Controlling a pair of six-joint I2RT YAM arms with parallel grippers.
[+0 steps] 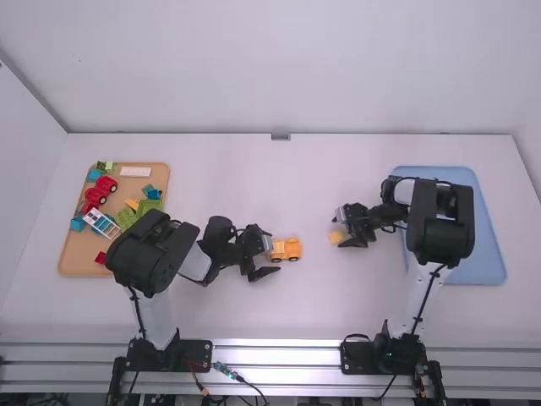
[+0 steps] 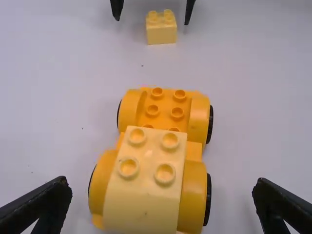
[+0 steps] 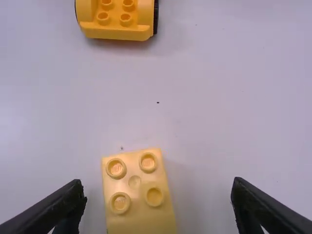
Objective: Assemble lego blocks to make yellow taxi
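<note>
In the high view my left gripper [image 1: 264,255] is at the left end of the orange wheeled base [image 1: 292,249], and my right gripper [image 1: 342,228] is around a loose pale yellow block [image 1: 336,237]. The left wrist view has my left gripper [image 2: 162,195] open, its fingers apart on either side of the orange base [image 2: 197,117]; a pale yellow block [image 2: 151,180] is mounted on the base's near part. From the right wrist, my right gripper [image 3: 158,195] stands open around the loose yellow block [image 3: 136,204], touching neither side.
A wooden tray [image 1: 76,254] at the left holds several loose pieces: red vehicles, green, blue and white blocks. The blue tray [image 1: 486,254] lies at the right, partly under the right arm. White table surface [image 1: 313,186] separates the two trays.
</note>
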